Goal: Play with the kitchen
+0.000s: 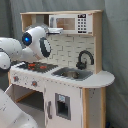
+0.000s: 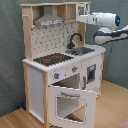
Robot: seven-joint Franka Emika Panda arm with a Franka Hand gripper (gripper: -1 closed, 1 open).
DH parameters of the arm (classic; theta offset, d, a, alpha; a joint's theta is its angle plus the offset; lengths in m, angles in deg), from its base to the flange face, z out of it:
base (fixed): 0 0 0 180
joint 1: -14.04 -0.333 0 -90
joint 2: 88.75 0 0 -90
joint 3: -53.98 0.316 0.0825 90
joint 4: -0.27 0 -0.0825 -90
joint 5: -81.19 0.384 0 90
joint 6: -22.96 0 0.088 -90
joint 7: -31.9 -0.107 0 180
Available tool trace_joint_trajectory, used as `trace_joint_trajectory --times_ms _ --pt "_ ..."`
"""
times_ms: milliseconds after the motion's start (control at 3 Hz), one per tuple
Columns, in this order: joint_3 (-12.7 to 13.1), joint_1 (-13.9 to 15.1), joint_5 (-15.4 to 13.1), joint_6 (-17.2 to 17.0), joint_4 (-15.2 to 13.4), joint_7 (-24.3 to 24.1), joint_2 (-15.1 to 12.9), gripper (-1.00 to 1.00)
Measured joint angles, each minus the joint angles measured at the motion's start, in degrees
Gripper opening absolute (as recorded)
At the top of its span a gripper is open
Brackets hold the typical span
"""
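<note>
Kitchen (image 2: 60, 65) filled mid-frame in both exterior views, oven door (image 2: 70, 102) hanging open lower centre. I judged it rigid, light wood, best taken by door edges or knobs. My gripper (image 2: 80, 19) reached the microwave (image 1: 70, 23); I couldn't tell its state.

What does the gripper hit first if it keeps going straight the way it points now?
Probably the kitchen: the gripper points at the microwave on the top shelf. Depth is unclear, so contact point is a guess.
</note>
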Motion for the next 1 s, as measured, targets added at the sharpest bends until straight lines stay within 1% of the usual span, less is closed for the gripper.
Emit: trace_joint_trajectory --times_ms 333,667,1000 --pt "-3.43 -4.29 -0.02 0.03 -1.75 0.02 0.0 -1.0" --pt "-4.27 -4.79 -0.02 0.09 -1.91 0.0 0.4 -1.0" --pt "-4.43 -4.85 -0.01 0.09 -1.89 -0.03 0.66 1.0"
